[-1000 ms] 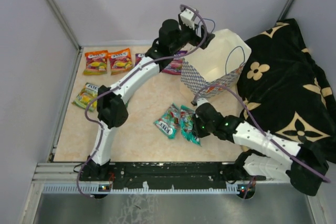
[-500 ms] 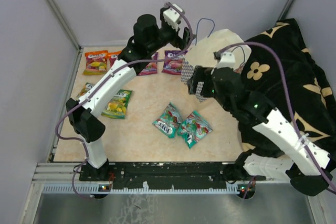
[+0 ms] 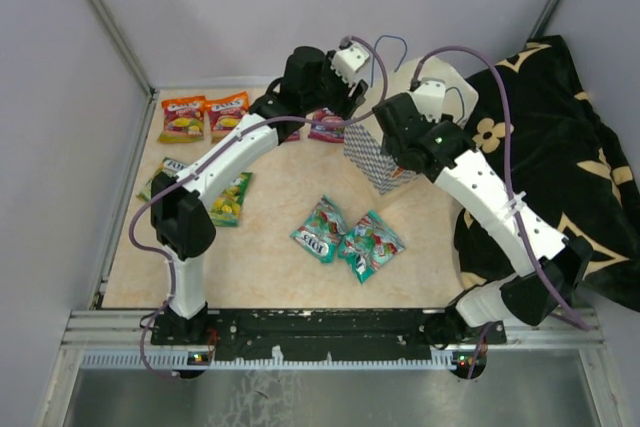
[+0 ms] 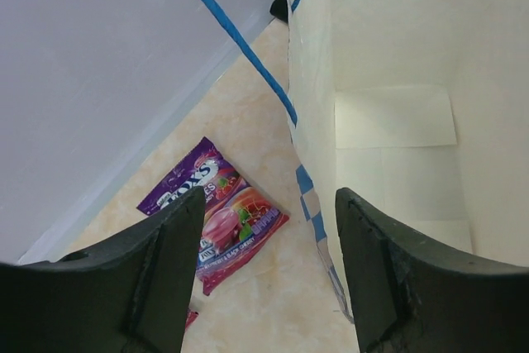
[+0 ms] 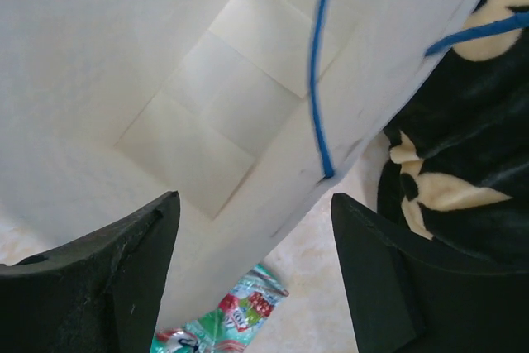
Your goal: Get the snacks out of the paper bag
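Note:
The paper bag (image 3: 375, 159) stands at the back middle, with a checked side and a blue cord handle (image 4: 240, 39). My left gripper (image 3: 360, 92) is open over its left rim, one finger on each side of the wall (image 4: 307, 163). My right gripper (image 3: 393, 152) is also open, and its fingers straddle another bag wall (image 5: 273, 196). The pale inside of the bag (image 5: 207, 80) shows no packet. Snacks lie on the table: two orange (image 3: 205, 116), two purple (image 4: 216, 204), green ones (image 3: 228, 197) and two teal (image 3: 345, 237).
A black cloth with gold flowers (image 3: 545, 167) is heaped at the right, touching the bag. Grey walls close in the back and left. A metal rail (image 3: 320, 332) runs along the near edge.
My right gripper let go of a teal packet on the table, rose and moved back to the bag. My left gripper swung left, then returned to the bag's rim.

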Motion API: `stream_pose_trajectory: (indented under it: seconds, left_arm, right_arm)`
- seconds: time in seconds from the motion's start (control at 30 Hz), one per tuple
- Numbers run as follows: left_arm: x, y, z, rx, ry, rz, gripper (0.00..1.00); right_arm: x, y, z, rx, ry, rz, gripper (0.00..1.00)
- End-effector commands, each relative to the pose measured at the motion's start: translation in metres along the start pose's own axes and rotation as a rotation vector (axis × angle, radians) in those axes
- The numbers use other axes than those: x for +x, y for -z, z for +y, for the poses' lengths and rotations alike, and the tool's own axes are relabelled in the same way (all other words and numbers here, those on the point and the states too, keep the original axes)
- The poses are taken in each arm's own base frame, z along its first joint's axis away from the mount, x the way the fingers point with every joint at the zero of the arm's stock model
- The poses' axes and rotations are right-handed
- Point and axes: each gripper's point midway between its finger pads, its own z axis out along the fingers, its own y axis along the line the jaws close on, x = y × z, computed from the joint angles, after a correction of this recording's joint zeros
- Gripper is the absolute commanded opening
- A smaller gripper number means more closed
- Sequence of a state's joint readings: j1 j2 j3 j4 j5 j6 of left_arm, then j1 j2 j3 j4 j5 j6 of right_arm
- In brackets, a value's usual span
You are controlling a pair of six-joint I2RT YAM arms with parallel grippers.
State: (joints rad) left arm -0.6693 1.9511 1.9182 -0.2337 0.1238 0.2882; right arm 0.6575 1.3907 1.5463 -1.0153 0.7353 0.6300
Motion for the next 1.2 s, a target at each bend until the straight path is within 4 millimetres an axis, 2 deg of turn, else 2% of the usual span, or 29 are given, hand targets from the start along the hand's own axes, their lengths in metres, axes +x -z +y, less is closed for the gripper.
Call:
stream_pose_trajectory:
  seconds: [0.0, 0.1, 0.23, 0.37, 0.47, 0.63, 0.73, 0.8, 0.93, 1.0, 1.1, 1.17]
  left_arm:
    - [-0.015, -0.005, 0.005, 0.013, -0.028, -0.033, 0.68]
    - [-0.013, -0.005, 0.000, 0.039, -0.027, -0.033, 0.59]
    - [-0.015, -0.003, -0.011, 0.087, 0.019, -0.055, 0.41]
    - [-0.018, -0.002, -0.026, 0.148, 0.098, -0.075, 0.33]
    - [-0.020, -0.003, -0.036, 0.172, 0.151, -0.078, 0.30]
    - [-0.026, -0.009, -0.047, 0.151, 0.242, -0.094, 0.23]
    - [-0.032, -0.017, -0.047, 0.121, 0.329, -0.139, 0.25]
    - [-0.028, -0.024, -0.049, 0.109, 0.355, -0.143, 0.27]
    - [-0.030, -0.038, -0.052, 0.087, 0.394, -0.156, 0.28]
    - [-0.040, -0.040, -0.054, 0.080, 0.395, -0.178, 0.28]
    - [-0.056, -0.042, -0.060, 0.065, 0.390, -0.206, 0.22]
    - [-0.060, -0.041, -0.066, 0.058, 0.388, -0.211, 0.16]
  right_arm:
    - [-0.003, -0.019, -0.018, 0.072, -0.027, -0.013, 0.72]
    - [-0.002, -0.029, -0.024, 0.095, -0.028, -0.011, 0.65]
    - [-0.007, -0.042, -0.032, 0.094, -0.032, -0.014, 0.51]
    - [-0.016, -0.057, -0.040, 0.079, -0.021, -0.016, 0.30]
    - [-0.025, -0.063, -0.041, 0.048, 0.011, -0.028, 0.21]
    - [-0.049, -0.070, -0.038, -0.043, 0.056, -0.061, 0.16]
    - [-0.063, -0.080, -0.035, -0.089, 0.117, -0.059, 0.16]
    - [-0.070, -0.089, -0.028, -0.145, 0.186, -0.059, 0.15]
    - [-0.078, -0.112, -0.026, -0.207, 0.244, -0.030, 0.12]
    - [-0.085, -0.121, -0.029, -0.233, 0.254, -0.029, 0.11]
    - [-0.091, -0.120, -0.020, -0.316, 0.313, -0.037, 0.09]
    - [-0.084, -0.129, -0.011, -0.354, 0.342, 0.003, 0.10]
